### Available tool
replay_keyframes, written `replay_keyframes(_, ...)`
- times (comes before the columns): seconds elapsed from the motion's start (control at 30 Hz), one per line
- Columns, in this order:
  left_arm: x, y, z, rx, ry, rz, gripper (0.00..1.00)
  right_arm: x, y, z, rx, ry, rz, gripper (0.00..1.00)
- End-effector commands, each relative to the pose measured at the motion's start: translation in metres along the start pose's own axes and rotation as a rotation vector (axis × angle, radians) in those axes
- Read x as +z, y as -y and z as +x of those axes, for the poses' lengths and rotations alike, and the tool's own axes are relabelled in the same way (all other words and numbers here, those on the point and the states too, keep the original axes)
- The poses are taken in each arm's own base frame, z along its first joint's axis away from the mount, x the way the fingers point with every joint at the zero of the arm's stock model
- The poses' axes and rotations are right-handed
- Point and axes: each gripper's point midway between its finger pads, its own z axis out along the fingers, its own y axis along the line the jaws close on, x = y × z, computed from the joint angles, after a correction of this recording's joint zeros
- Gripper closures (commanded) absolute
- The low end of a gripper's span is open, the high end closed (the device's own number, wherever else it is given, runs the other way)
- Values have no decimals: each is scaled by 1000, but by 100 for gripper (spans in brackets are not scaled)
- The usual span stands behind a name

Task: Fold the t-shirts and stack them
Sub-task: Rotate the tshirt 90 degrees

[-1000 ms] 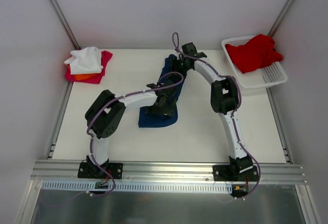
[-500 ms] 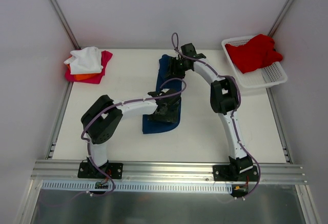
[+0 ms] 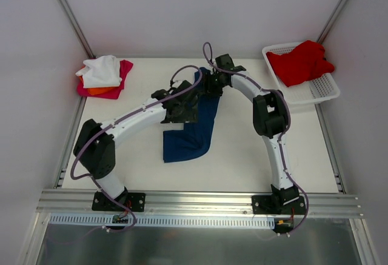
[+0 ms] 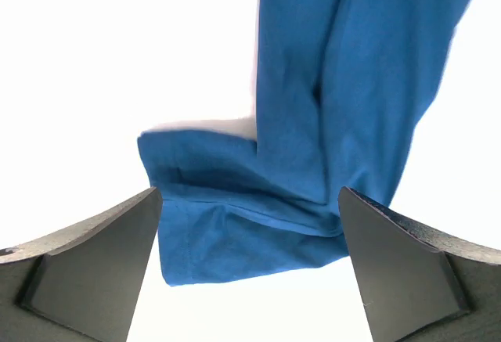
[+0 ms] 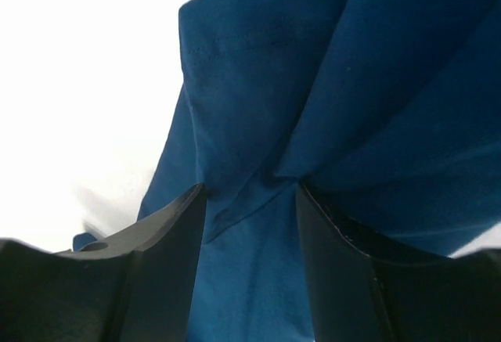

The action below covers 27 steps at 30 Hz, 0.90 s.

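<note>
My left gripper (image 3: 180,104) hangs over the navy blue cloth t-shirt (image 3: 189,137) at the centre of the top view, jaws spread wide with nothing gripped. In the left wrist view the dark fingers (image 4: 86,268) sit at the lower corners. The shirt's folded hem lies flat in the gap between them, clear of both.

My right gripper (image 3: 210,84) is at the shirt's far end, just above the centre of the frame. In the right wrist view its fingers (image 5: 160,236) are part open over a bunched fold of the navy cloth, with creases fanning up from between them. From there the shirt runs as a long narrow folded strip down toward lower centre, on the white table (image 3: 254,150).

Upper left: a white t-shirt (image 3: 100,68) on top of what is probably an orange t-shirt (image 3: 97,88) (only an edge shows), over a magenta t-shirt (image 3: 125,70).

Upper right: a red t-shirt (image 3: 300,62) heaped in the white plastic lattice basket (image 3: 318,92).
</note>
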Motion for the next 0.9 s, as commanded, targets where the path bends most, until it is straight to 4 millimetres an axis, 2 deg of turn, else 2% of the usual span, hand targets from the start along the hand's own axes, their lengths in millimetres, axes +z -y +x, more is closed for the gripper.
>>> replay_keyframes(0.0, -35, -17, -32, -8, 115, -12, 2, -39, -18, -12, -69, 53, 14, 47)
replay_keyframes(0.03, -42, -21, -37, -27, 134, -5, 2, -52, -27, -16, -85, 76, 12, 47)
replay_keyframes(0.1, -42, -33, -40, -66, 145, -25, 1, -58, -27, -8, -92, 71, 26, 47)
replay_keyframes(0.13, -44, -38, -42, -81, 154, -28, 1, -70, -38, -10, -111, 96, 25, 47)
replay_keyframes(0.23, -35, -56, -42, -132, 133, -42, 1, -74, -43, 9, -138, 73, 51, 47)
replay_keyframes(0.27, -31, -58, -39, -141, 114, -33, 1, -84, -48, 8, -149, 94, 66, 47)
replay_keyframes(0.33, -22, -69, -36, -160, 100, -46, 1, -86, -53, 23, -160, 74, 69, 47)
replay_keyframes(0.37, -20, -72, -35, -158, 99, -53, 1, -97, -62, 25, -174, 90, 58, 46)
replay_keyframes(0.4, -17, -78, -35, -168, 95, -64, 1, -99, -71, 33, -192, 84, 51, 47)
replay_keyframes(0.43, -15, -80, -36, -172, 95, -69, 1, -98, -69, 47, -196, 61, 71, 47)
replay_keyframes(0.47, -13, -85, -36, -177, 93, -76, 1, -109, -78, 50, -213, 80, 64, 47)
replay_keyframes(0.5, -11, -92, -38, -195, 91, -85, 1, -108, -88, 61, -237, 69, 57, 47)
replay_keyframes(0.57, -7, -98, -41, -206, 87, -88, 1, -107, -90, 83, -250, 39, 66, 46)
replay_keyframes(0.6, -3, -105, -44, -222, 82, -97, 1, -111, -101, 91, -269, 39, 51, 46)
replay_keyframes(0.63, -1, -108, -46, -223, 82, -105, 1, -110, -99, 103, -265, 21, 66, 47)
replay_keyframes(0.7, 4, -118, -51, -246, 87, -126, 1, -114, -111, 114, -281, 33, 46, 47)
replay_keyframes(0.73, 7, -122, -52, -252, 87, -133, 1, -111, -110, 126, -272, 16, 49, 46)
replay_keyframes(0.87, 21, -138, -53, -310, 79, -131, 1, -110, -126, 155, -303, -11, 35, 46)
